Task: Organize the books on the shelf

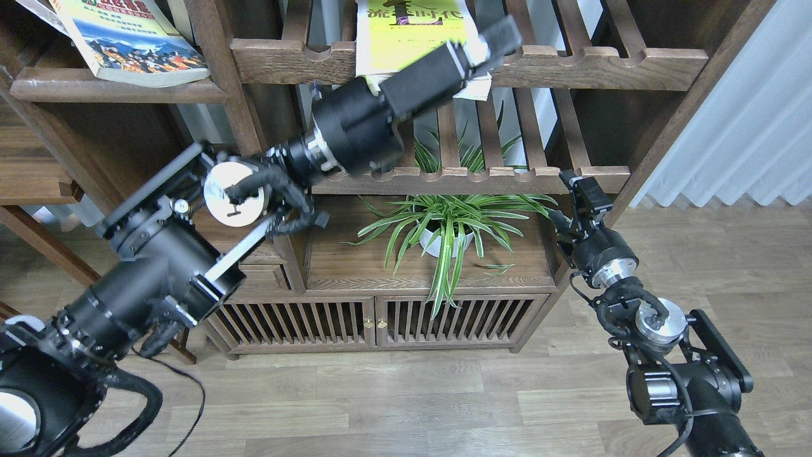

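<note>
The yellow-green book [406, 35] lies on the upper slatted rack, overhanging its front rail. The book with the colourful landscape photo [127, 41] lies on the solid dark-brown shelf [114, 92] at the upper left. The maroon book is out of view. My left arm reaches up and to the right. Its gripper [498, 38] is blurred and lies over the yellow-green book's lower right corner, and its fingers cannot be told apart. My right gripper [580, 184] is small and dark, at the right end of the lower slatted rack, holding nothing visible.
A potted spider plant [447, 231] stands on the plank below the lower slatted rack [457, 181]. A cabinet with slatted doors [374, 320] sits beneath it. A white curtain [748, 108] hangs at the right. A black cable [190, 406] hangs from my left arm.
</note>
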{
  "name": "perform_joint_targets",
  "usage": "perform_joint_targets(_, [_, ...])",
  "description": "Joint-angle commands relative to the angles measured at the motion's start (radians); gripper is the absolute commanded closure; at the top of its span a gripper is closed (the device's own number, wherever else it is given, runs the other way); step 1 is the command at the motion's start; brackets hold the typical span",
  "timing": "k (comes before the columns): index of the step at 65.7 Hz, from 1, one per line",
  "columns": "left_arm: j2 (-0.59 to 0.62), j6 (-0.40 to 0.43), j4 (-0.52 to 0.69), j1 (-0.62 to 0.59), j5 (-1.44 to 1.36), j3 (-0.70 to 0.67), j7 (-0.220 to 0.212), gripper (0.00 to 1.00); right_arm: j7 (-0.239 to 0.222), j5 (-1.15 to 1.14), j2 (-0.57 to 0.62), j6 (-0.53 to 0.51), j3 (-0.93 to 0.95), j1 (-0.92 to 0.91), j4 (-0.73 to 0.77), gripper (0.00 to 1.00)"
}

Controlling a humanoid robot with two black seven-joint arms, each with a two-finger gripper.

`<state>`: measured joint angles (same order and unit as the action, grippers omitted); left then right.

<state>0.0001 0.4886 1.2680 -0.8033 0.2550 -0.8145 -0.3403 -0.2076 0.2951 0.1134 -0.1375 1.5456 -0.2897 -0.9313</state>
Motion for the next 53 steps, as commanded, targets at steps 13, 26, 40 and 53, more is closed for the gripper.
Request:
perform_joint_targets(13, [0.0,0.0,-0.012,0.251,-0.008,-0.008,-0.011,0.02,-0.001,0.004,0.077,-0.002,0.01,-0.039,-0.031,0.02])
perform_joint_targets(26, [0.0,0.0,-0.05,0.503,-0.077,-0.003,-0.014,0.01,-0.004,0.01,0.101,-0.004,0.013,0.012,-0.167,0.02])
perform_joint_targets(40, [0.0,0.0,-0.121,0.589,-0.08,-0.006,-0.014,0.01,-0.016,0.021,0.13,-0.007,0.007,0.104,-0.343,0.02])
perform_joint_targets(53, [0.038,0.0,-0.122,0.625,-0.08,-0.005,-0.016,0.01,-0.027,0.021,0.14,-0.011,-0.045,0.147,-0.505,0.02])
